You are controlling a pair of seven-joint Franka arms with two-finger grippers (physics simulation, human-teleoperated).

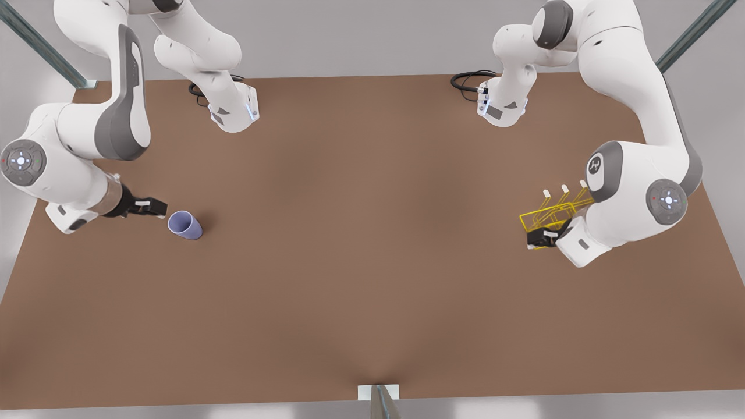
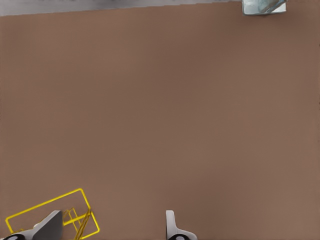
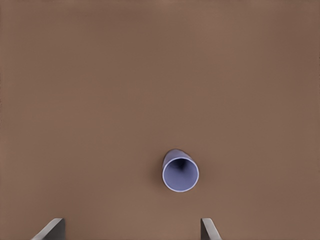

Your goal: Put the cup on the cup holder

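Note:
The lavender-blue cup (image 1: 185,225) stands on the brown table at the front view's left, its open mouth up. In the right wrist view the cup (image 3: 180,172) sits a short way ahead of my right gripper (image 3: 130,232), slightly off its centre line. That right gripper (image 1: 152,207) is open and empty, just beside the cup without touching it. The yellow wire cup holder (image 1: 550,212) with white-tipped prongs stands at the front view's right. My left gripper (image 1: 541,237) hovers open at its near corner, one finger (image 2: 47,227) over the cup holder's frame (image 2: 80,190).
Both arm bases stand at the table's far edge, each with a black cable (image 1: 467,78) coiled beside it. A metal post (image 1: 378,398) rises at the near edge, also seen as the post (image 2: 262,6) in the left wrist view. Bare table (image 1: 372,233) lies between cup and holder.

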